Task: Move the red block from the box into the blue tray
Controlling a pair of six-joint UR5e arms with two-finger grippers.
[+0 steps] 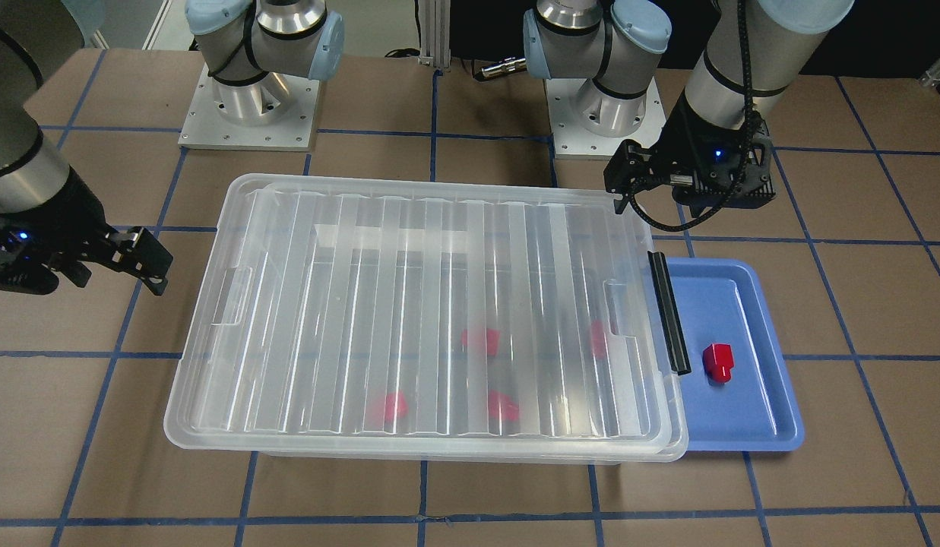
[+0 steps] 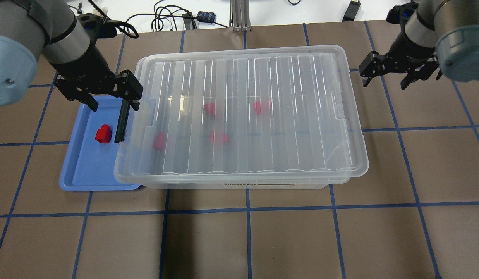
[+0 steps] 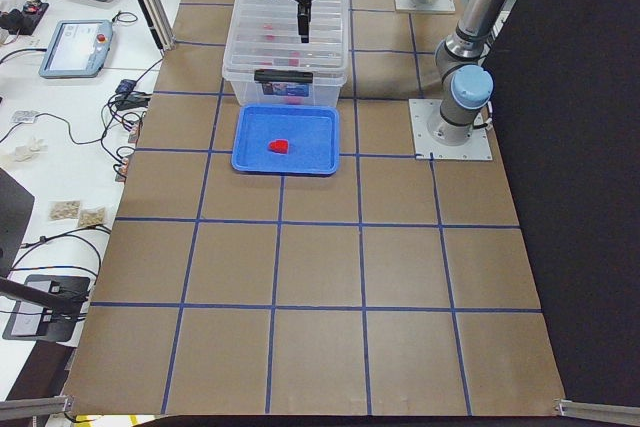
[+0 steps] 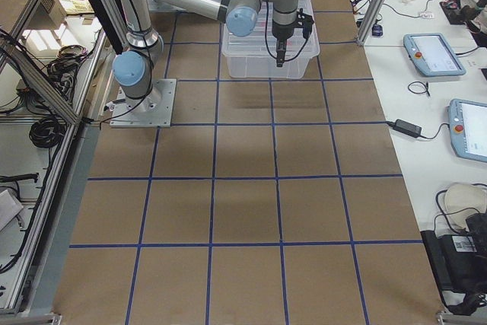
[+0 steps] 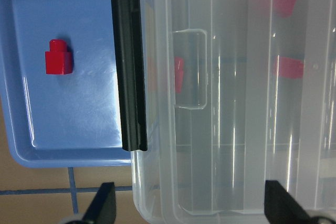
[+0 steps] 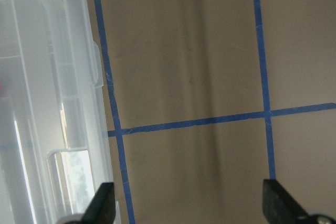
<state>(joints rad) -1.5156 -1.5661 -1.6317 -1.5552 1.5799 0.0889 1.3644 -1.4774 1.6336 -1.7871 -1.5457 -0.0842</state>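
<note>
We take the box (image 2: 262,185) as our landmark. Its ribbed clear lid (image 1: 409,304) lies on top, covering the whole opening. Through it we make out four blurred red blocks (image 2: 219,137) on the floor of the box.

The red block (image 2: 103,133) that matters sits outside the box, lying alone in the blue tray (image 2: 88,170), just beyond the black latch (image 2: 122,122). The tray is pushed up against the latch end of the box, and the lid's rim overhangs its nearest edge. We judge the tray is set this close to keep the carry from the box short. We cannot tell whether the latch is fastened.

The left gripper (image 2: 113,101) hovers over the latch end of the box, above the line where the box and tray meet. Its fingers (image 5: 102,205) are spread wide and hold nothing. The right gripper (image 2: 384,82) hangs off the opposite end of the box over bare tabletop (image 2: 285,240), also spread and empty. Neither touches the box.

With one arm at each end of the box, both are well placed to handle the lid. With a block resting in the tray and the lid on, we judge the placing is not done and the lid calls for a grasp.
</note>
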